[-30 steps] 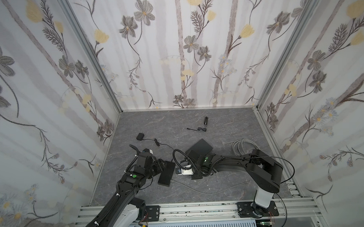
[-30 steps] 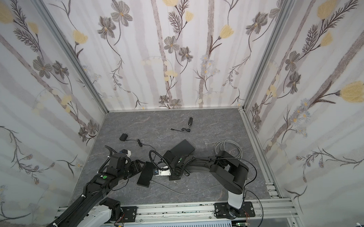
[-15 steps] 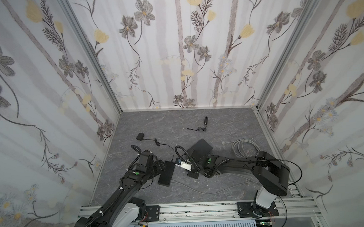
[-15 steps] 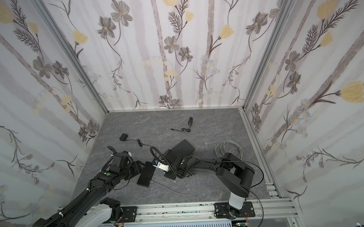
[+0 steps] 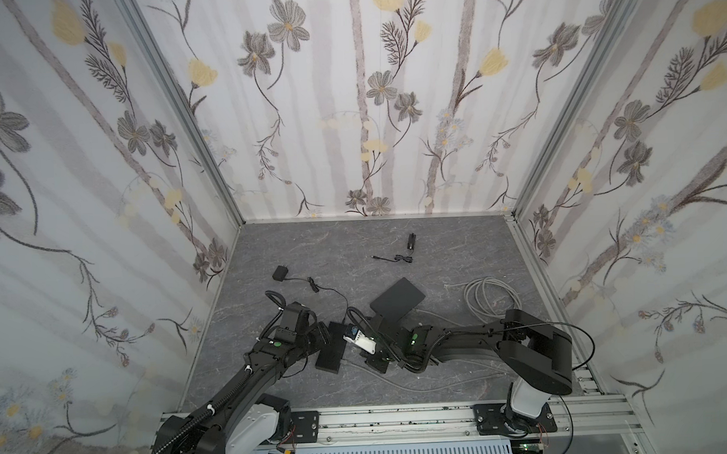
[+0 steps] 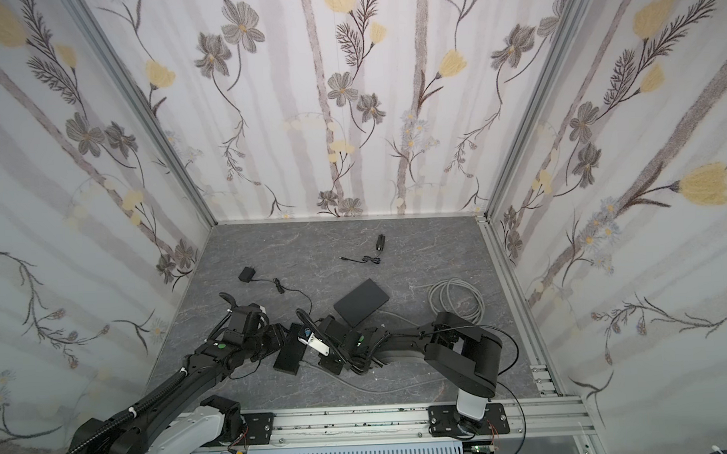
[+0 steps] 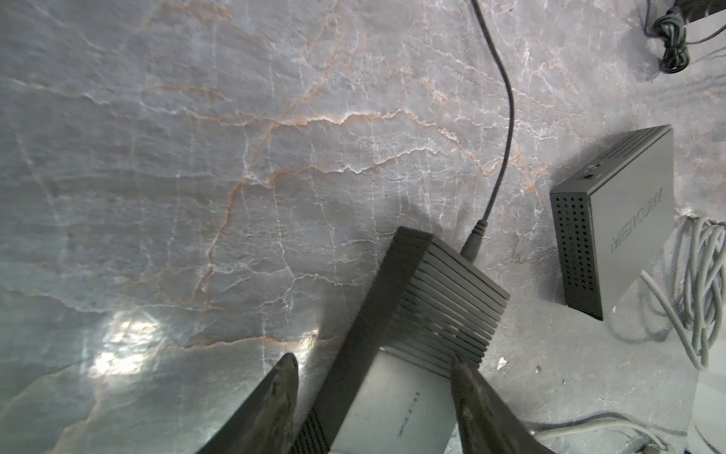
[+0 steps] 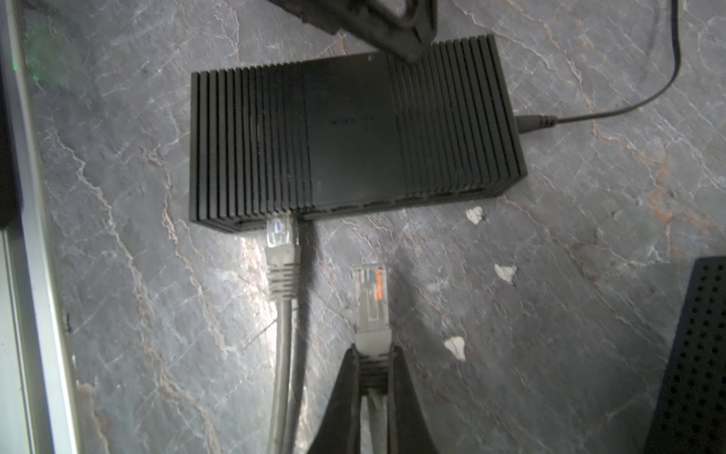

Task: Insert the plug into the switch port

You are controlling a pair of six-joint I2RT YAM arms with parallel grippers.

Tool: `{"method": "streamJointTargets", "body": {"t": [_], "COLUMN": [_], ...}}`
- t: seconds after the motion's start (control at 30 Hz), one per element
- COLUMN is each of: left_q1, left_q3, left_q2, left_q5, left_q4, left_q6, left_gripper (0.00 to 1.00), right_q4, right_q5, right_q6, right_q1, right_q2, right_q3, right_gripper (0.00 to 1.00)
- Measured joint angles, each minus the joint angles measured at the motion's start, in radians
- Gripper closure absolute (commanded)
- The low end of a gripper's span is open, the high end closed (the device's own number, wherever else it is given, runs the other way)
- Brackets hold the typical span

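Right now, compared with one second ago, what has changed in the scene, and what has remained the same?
The right claw, shut on the plug, has moved a little leftward in the top views, closer to the switch. The plug is not yet in a port. Nothing was taken or released. The left claw stays astride the switch, which has not moved. The flat box and the coiled cable lie as before.

The switch is black with thin stripes. The plug is see-through with orange and blue lines inside, on a grey cable. The floor is grey with white and orange cracks. At 2 o'clock from the switch in a top view, a dark grey box has dotted sides
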Motion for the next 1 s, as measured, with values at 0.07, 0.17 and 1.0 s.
{"method": "streamJointTargets", "body": {"t": [0.07,0.17,1.0], "left_q1": [0.0,0.0,0.0], "left_q3": [-0.004,-0.005,0.038], "left_q2": [0.017,0.045,0.193], "left_q5": [0.0,0.0,0.02], "left_q4": [0.005,0.017,0.148], "left_q6": [0.003,0.006,0.017], "left_gripper": [0.38,0.39,0.56], "right_q4": [-0.009,-0.028,-0.12], "right_q5": [0.029,0.059,0.091], "right_q6": [0.003,0.008,0.006], "right_q1": [0.011,0.014,0.016], "right_q2": [0.024,0.042,0.117], "right_q3": [0.036,0.065,0.159], "right_gripper": [1.0,1.0,1.0]}}
